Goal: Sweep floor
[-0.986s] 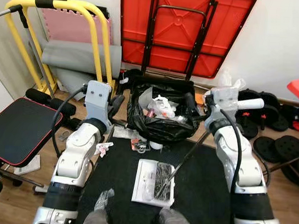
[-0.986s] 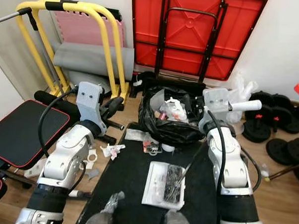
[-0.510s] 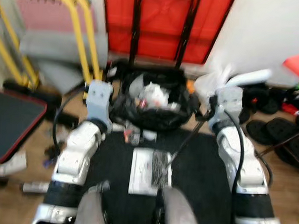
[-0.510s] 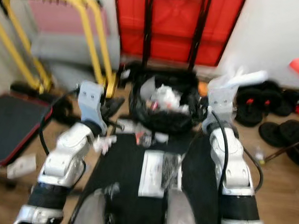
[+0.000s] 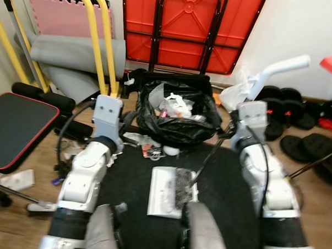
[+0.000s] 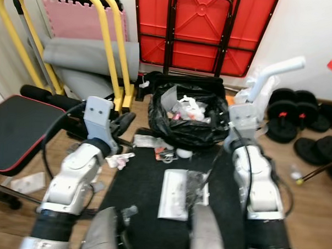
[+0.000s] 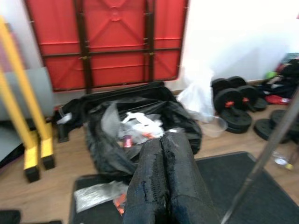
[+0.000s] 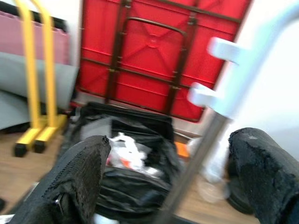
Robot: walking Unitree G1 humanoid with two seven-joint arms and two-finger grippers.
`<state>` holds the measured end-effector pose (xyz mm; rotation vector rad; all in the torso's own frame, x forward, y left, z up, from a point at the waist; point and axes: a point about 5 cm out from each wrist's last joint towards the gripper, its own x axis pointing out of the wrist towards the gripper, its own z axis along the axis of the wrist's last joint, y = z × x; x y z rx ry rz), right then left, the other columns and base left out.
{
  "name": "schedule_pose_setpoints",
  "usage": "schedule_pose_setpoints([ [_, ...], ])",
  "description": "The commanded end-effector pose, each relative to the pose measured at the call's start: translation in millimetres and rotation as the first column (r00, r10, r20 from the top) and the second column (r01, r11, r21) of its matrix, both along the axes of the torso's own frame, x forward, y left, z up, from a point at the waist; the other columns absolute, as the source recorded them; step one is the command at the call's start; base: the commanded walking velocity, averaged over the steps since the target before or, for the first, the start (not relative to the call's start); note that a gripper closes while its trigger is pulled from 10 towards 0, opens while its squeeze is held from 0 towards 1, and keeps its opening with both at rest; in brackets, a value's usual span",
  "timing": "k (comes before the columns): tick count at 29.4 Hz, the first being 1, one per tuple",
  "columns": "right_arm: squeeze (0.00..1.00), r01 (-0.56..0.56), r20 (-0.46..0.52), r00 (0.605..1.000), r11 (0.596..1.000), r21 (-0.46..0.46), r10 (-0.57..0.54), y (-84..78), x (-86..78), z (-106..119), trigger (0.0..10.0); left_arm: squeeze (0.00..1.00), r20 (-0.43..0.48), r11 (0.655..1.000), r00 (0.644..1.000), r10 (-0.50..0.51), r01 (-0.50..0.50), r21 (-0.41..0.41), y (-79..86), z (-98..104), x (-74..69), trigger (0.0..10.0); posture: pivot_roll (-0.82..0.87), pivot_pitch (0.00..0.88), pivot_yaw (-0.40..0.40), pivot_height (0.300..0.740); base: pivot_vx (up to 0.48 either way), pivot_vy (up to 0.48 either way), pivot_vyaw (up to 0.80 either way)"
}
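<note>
Nowhere legible writing: broom point(image 5: 208, 159), white dustpan point(image 5: 164, 191), bin bag point(image 5: 180, 117).

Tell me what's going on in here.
The humanoid robot stands on a black floor mat, sweeping. Its right gripper straddles a thin metal broom pole with a white handle, fingers spread wide on either side of it. The pole runs down to the broom's dark bristles on a white dustpan between its feet. The left gripper is shut and empty. A black bin bag full of rubbish sits ahead, with scraps of litter beside it.
</note>
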<state>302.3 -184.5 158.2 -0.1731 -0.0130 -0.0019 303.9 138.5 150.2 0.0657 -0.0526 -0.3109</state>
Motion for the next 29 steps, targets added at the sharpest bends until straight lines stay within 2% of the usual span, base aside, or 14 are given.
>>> schedule_pose_setpoints([
  [1, 0.0, 0.025, -0.004, 1.0, 1.0, -0.006, -0.025, -5.9, -0.3, -2.0, 10.0, 0.0, -0.003, 1.0, 1.0, -0.02, 0.02, 0.018, -3.2, -2.4, -1.7, 10.0, -0.19, 0.049, -0.104, 0.575, 0.469, 0.0, 0.0],
  [17, 0.0, 0.06, -0.009, 0.998, 0.998, -0.012, -0.061, -14.6, 0.7, -3.7, 10.0, 0.0, 0.0, 1.0, 1.0, -0.012, 0.012, 0.022, -2.6, -2.2, -1.8, 10.0, -0.19, 0.054, -0.104, 0.53, 0.029, 0.0, 0.0],
  [25, 0.0, 0.135, -0.025, 0.99, 0.99, -0.039, -0.136, -29.5, 0.2, -8.2, 10.0, 0.0, 0.001, 1.0, 1.0, -0.011, 0.011, 0.026, -2.0, -2.0, -1.8, 10.0, -0.19, 0.057, -0.103, 0.51, 0.0, 0.0, 0.0],
  [27, 0.0, 0.177, -0.04, 0.983, 0.983, -0.044, -0.179, -39.2, -1.2, -13.3, 10.0, 0.0, 0.002, 1.0, 1.0, -0.011, 0.011, 0.028, -1.8, -1.9, -2.0, 10.0, -0.19, 0.06, -0.103, 0.495, 0.0, 0.0, 0.0],
  [29, 0.0, 0.19, -0.046, 0.98, 0.981, -0.047, -0.192, -42.1, -1.6, -15.2, 10.0, 0.0, 0.003, 1.0, 1.0, -0.012, 0.012, 0.029, -1.6, -1.8, -2.0, 10.0, -0.19, 0.061, -0.103, 0.49, 0.0, 0.0, 0.0],
])
